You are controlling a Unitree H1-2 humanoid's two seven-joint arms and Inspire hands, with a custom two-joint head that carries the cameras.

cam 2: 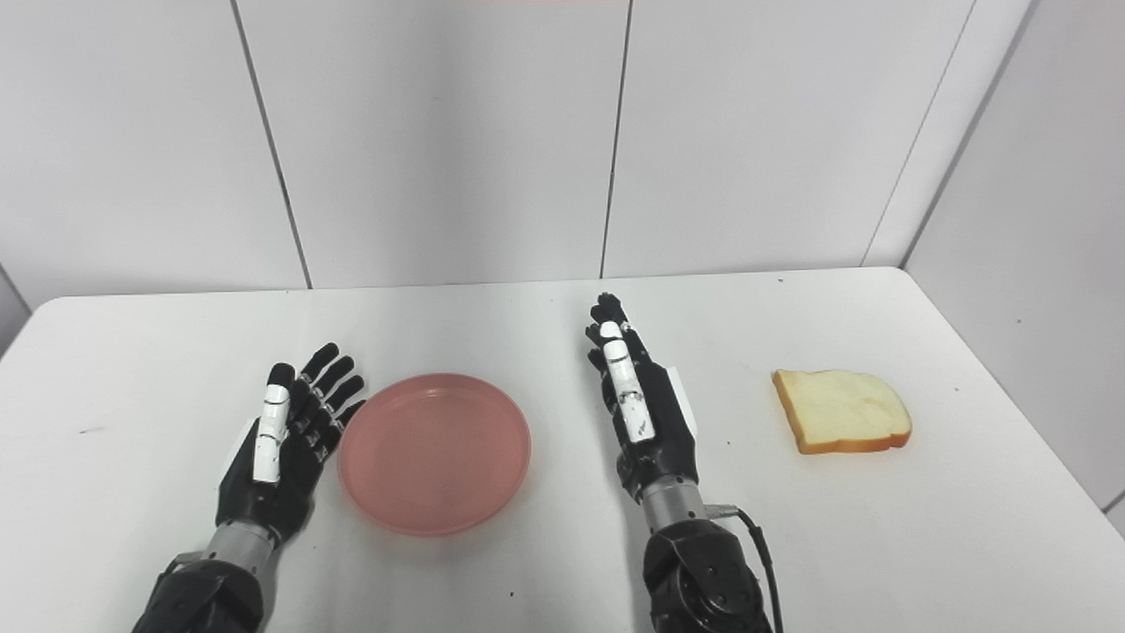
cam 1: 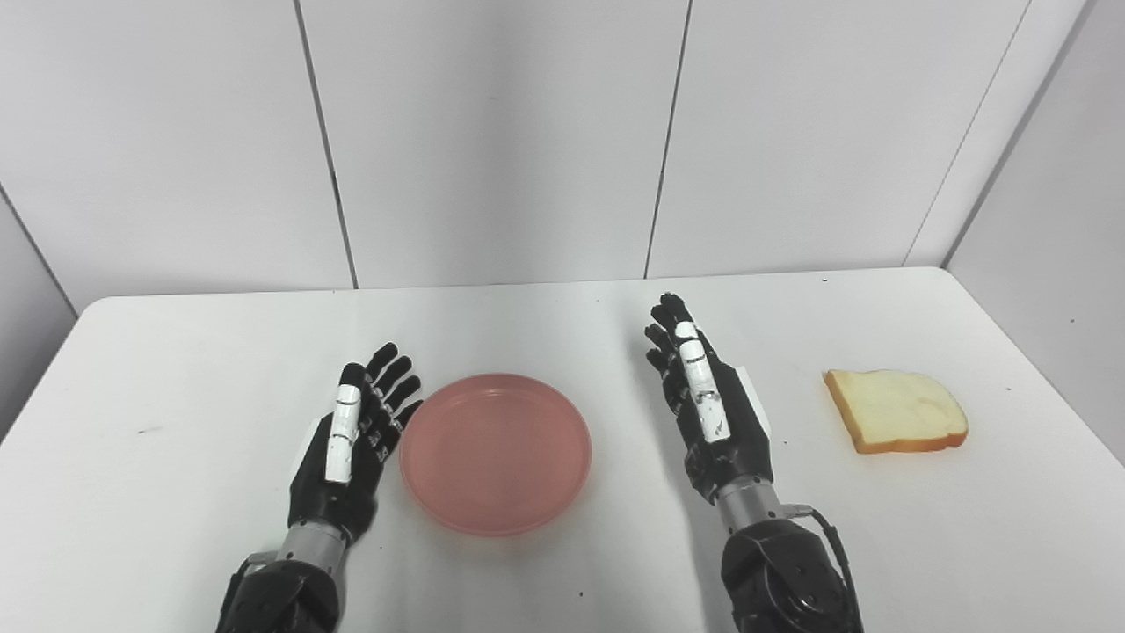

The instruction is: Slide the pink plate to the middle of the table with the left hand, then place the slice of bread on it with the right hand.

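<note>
The round pink plate (cam 1: 495, 452) lies empty on the white table (cam 1: 562, 316), a little left of centre and near the front. My left hand (cam 1: 352, 440) stands on edge just left of the plate, open, its fingertips close to or touching the rim. To the right of the plate my right hand (cam 1: 707, 404) is held upright and open, with a gap between it and the plate. A slice of bread (cam 1: 896, 410) with a brown crust lies flat well to the right of that hand.
White wall panels (cam 1: 492, 141) close off the back of the table, and a side wall (cam 1: 1046, 229) stands along its right edge. The bread lies near the table's right edge.
</note>
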